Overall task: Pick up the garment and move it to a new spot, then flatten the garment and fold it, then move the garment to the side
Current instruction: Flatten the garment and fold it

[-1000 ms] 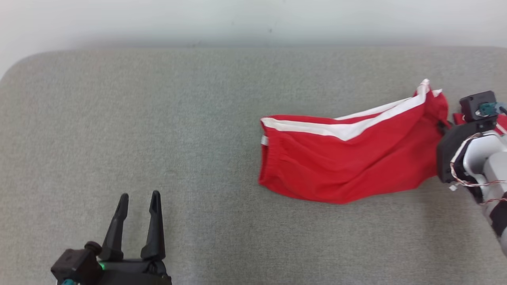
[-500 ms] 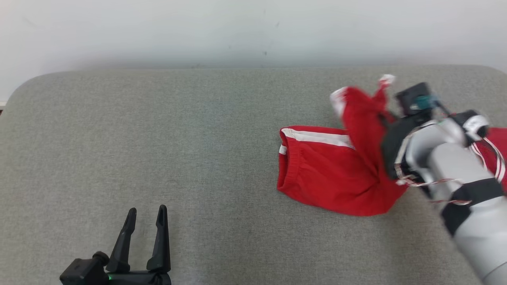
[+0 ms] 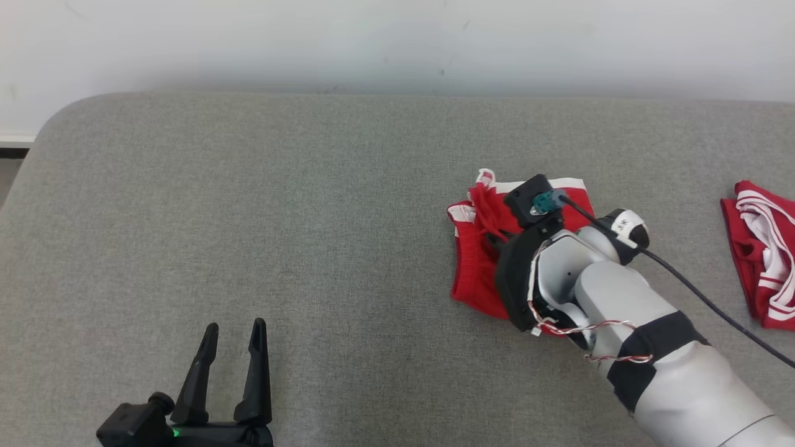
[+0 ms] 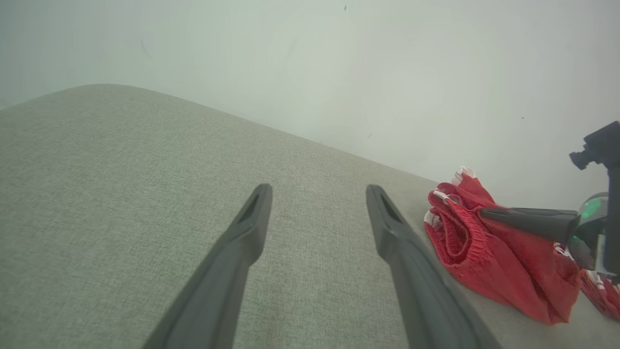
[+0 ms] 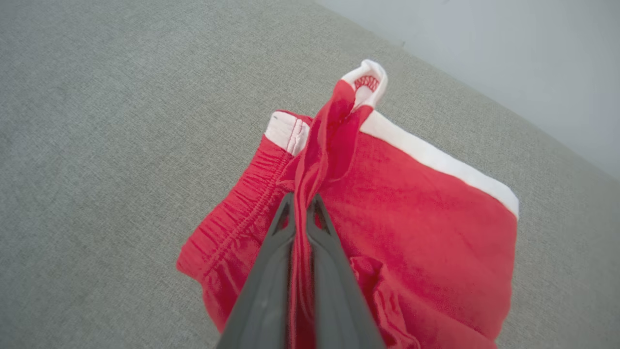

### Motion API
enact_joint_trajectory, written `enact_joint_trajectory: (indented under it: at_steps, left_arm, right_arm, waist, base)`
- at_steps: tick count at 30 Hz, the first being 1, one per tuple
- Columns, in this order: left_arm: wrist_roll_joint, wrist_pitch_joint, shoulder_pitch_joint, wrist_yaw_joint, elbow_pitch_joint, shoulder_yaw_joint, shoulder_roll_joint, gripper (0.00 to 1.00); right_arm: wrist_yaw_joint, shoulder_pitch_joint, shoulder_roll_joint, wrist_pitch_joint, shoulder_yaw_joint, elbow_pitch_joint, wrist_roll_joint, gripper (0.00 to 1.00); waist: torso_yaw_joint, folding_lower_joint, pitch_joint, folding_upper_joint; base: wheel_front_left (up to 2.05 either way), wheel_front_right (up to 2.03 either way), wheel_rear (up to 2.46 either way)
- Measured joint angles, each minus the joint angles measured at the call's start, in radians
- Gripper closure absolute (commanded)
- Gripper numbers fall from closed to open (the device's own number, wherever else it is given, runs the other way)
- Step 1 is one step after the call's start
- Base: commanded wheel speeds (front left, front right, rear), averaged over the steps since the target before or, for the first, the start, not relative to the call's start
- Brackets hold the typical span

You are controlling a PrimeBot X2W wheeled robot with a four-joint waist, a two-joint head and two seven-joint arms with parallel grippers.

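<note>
grey bench (image 3: 248,217) under a pale wall (image 3: 372,43) carries the red shorts (image 3: 472,279) right of its middle, now doubled over: a second ago they lay stretched out long, and the right gripper (image 5: 301,213), clamped tight on a pinch of cloth, has swung the far end across onto the waistband (image 5: 242,213). that reads as the fold nearly made, with release and the shift aside still to come. left gripper (image 3: 233,347) waits wide open near the front edge, and another red garment (image 3: 761,261) lies at the right edge.
</note>
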Motion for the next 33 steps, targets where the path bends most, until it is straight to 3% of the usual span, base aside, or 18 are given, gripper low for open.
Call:
enact_joint_trajectory:
  at_steps: [2, 3, 4, 5, 13, 17, 22, 23, 24, 25, 30, 33]
  left_arm:
    - [0.0, 0.0, -0.002, 0.004, -0.004, 0.0, 0.0, 0.0]
    - [0.0, 0.0, -0.005, 0.004, -0.006, 0.001, 0.0, 0.0]
    - [-0.001, 0.0, -0.008, 0.005, -0.007, 0.0, 0.0, 0.0]
    - [-0.001, 0.0, -0.011, 0.005, -0.007, 0.0, 0.0, 0.0]
    - [-0.002, 0.0, -0.021, 0.013, -0.011, 0.012, 0.0, 0.0]
    - [-0.001, 0.0, -0.024, 0.012, -0.012, 0.015, 0.0, 0.0]
    - [0.002, 0.0, -0.03, 0.008, -0.012, 0.01, 0.0, 0.0]
    - [0.002, 0.0, -0.032, 0.007, -0.013, 0.006, 0.0, 0.0]
    - [0.004, 0.0, -0.035, 0.006, -0.014, 0.002, 0.0, 0.0]
    - [0.006, 0.0, -0.04, 0.005, -0.014, -0.003, 0.0, 0.0]
    - [0.01, 0.0, -0.062, 0.003, -0.015, -0.017, 0.0, 0.0]
    - [0.018, 0.0, -0.066, 0.003, -0.016, -0.01, 0.0, 0.0]
  right_arm:
    - [0.0, 0.003, 0.017, 0.009, 0.003, -0.006, 0.0, 1.0]
    - [0.0, 0.004, 0.024, 0.009, 0.005, -0.009, -0.003, 0.85]
    - [0.0, 0.004, 0.03, 0.01, 0.006, -0.01, -0.003, 0.28]
    - [0.0, 0.005, 0.036, 0.012, 0.011, -0.011, -0.003, 0.0]
    - [0.0, 0.039, 0.098, -0.013, -0.033, -0.145, 0.231, 0.0]
    - [0.0, 0.037, 0.024, -0.07, -0.081, -0.215, 0.258, 0.0]
    - [0.0, 0.066, -0.078, -0.136, -0.171, -0.186, 0.205, 0.0]
    - [0.0, 0.076, -0.099, -0.144, -0.181, -0.167, 0.181, 0.12]
    - [0.0, 0.085, -0.117, -0.153, -0.188, -0.147, 0.154, 0.74]
    - [0.0, 0.091, -0.13, -0.162, -0.191, -0.13, 0.134, 1.0]
    - [0.0, 0.122, -0.15, -0.175, -0.163, -0.064, 0.071, 1.0]
    - [0.0, 0.139, -0.122, -0.152, -0.089, -0.072, 0.086, 1.0]
  waist:
    - [0.002, 0.0, 0.008, 0.0]
    - [0.002, 0.0, 0.013, 0.0]
    - [0.003, 0.0, 0.017, 0.0]
    - [0.003, 0.0001, 0.021, 0.0]
    - [-0.026, 0.0001, 0.03, 0.0]
    - [-0.048, 0.0, 0.028, 0.0]
    - [-0.065, 0.0, 0.027, 0.0]
    - [-0.065, 0.0, 0.03, 0.0]
    - [-0.064, 0.0, 0.033, 0.0]
    - [-0.063, 0.0, 0.037, 0.0]
    - [-0.047, 0.0001, 0.061, 0.0]
    - [-0.034, 0.0001, 0.079, 0.0]
  base:
    - [0.0, 0.0, 0.0]
    - [0.0, 0.0, 0.0]
    - [0.0, 0.0, 0.0]
    - [0.0, 0.0, 0.0]
    - [0.0, 0.0, 0.0]
    - [0.0, 0.0, 0.0]
    - [0.0, 0.0, 0.0]
    - [0.0, 0.0, 0.0]
    - [0.0, 0.0, 0.0]
    - [0.0, 0.0, 0.0]
    - [0.0, 0.0, 0.0]
    - [0.0, 0.0, 0.0]
